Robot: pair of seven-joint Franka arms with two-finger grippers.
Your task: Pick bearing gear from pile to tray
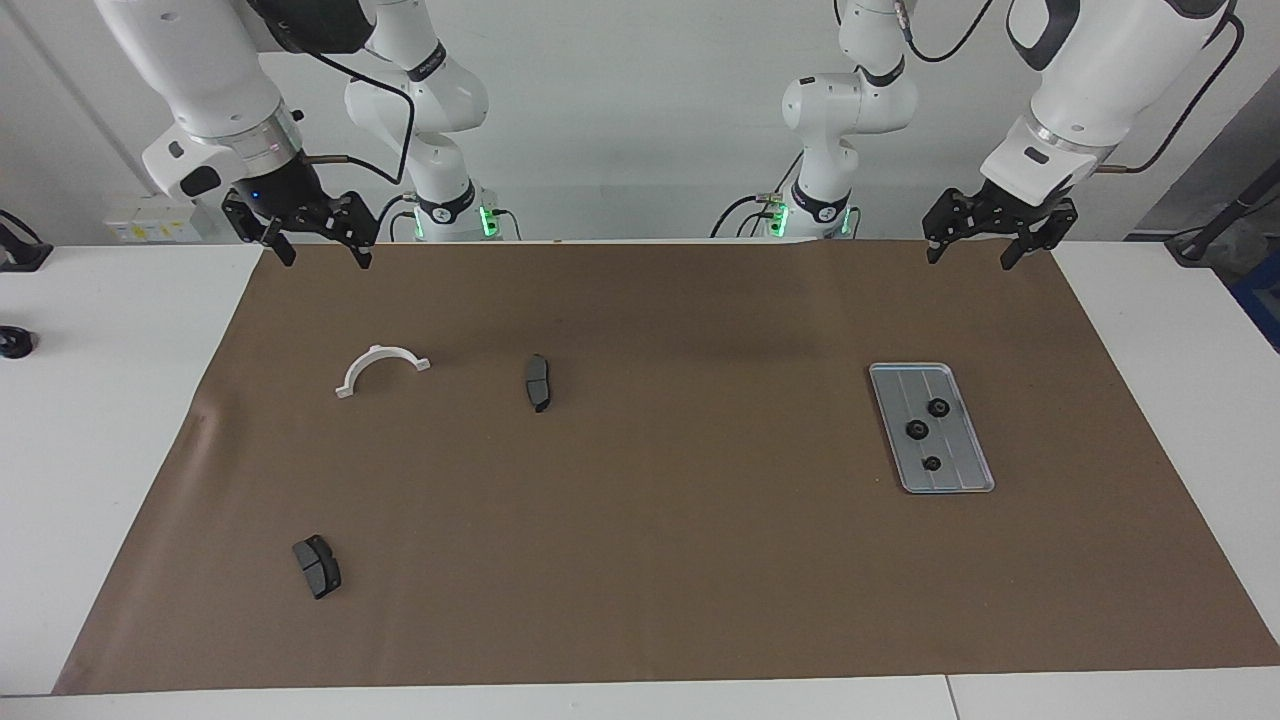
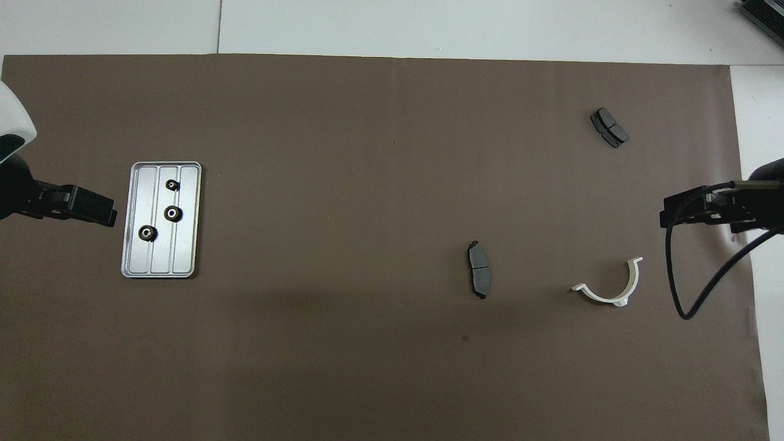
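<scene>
While no writing reads, three gears [image 1: 918, 430] in tray [image 1: 975, 480]; both end effectors agape, empty.

light: bright, even, from above | shadows: soft, faint on brown mat [image 1: 640, 560] | focus: sharp

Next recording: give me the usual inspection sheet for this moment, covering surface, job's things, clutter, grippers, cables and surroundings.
Surface: brown paper sheet over a white table.
Job's things: silver ribbed tray toward the left arm's end, three black gears lying in it; no gear seen on the sheet.
Clutter: white half-ring bracket and two grey brake pads, one beside the bracket, one farther from the robots.
Grippers: left gripper and right gripper both open, raised over the sheet's left and right ends, holding nothing; both arms wait.
Cables: black cable looping from the right wrist.
Surroundings: white wall, small black object on the table off the sheet.
</scene>
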